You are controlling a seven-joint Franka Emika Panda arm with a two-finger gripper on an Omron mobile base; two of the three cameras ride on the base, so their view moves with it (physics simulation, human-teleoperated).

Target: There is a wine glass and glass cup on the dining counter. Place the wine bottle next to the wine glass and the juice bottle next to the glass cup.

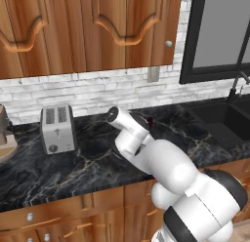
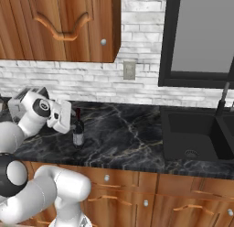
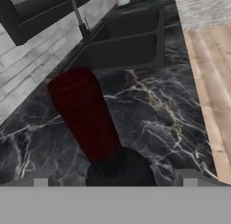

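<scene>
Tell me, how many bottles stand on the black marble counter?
1: the slim dark narrow-necked wine bottle, upright on the black marble counter, right beside the robot's hand, left of the sink. Others may be hidden.

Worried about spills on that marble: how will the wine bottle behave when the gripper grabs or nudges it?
The wine bottle stands tall and slim on a narrow base, so a sideways nudge high up would probably tip it. Its smooth, glossy dark body looks slippery and rigid, likely fragile if dropped. Gripping the body seems safer than gripping the thin neck.

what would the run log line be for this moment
phase: reaching for wine bottle | claw: beside bottle, grip unclear | bottle: upright on black counter | toaster: left | sink: right
</scene>
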